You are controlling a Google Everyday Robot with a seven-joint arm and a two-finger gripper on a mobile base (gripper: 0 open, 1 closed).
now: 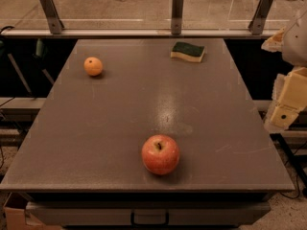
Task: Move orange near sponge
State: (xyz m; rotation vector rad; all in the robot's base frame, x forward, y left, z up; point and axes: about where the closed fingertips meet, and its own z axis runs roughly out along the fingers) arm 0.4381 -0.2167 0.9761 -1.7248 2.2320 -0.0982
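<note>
The orange [93,66] is small and round and sits on the grey table [110,128] at the far left. The sponge [188,51], dark green on top with a pale yellow base, lies flat near the table's far edge, right of centre. My gripper [286,110] hangs at the right edge of the view, beyond the table's right side. It is far from both the orange and the sponge, and holds nothing that I can see.
A larger red-yellow apple [160,154] stands near the table's front edge, at the centre. A glass barrier with metal posts [177,11] runs behind the table. A drawer handle [149,219] shows under the front edge.
</note>
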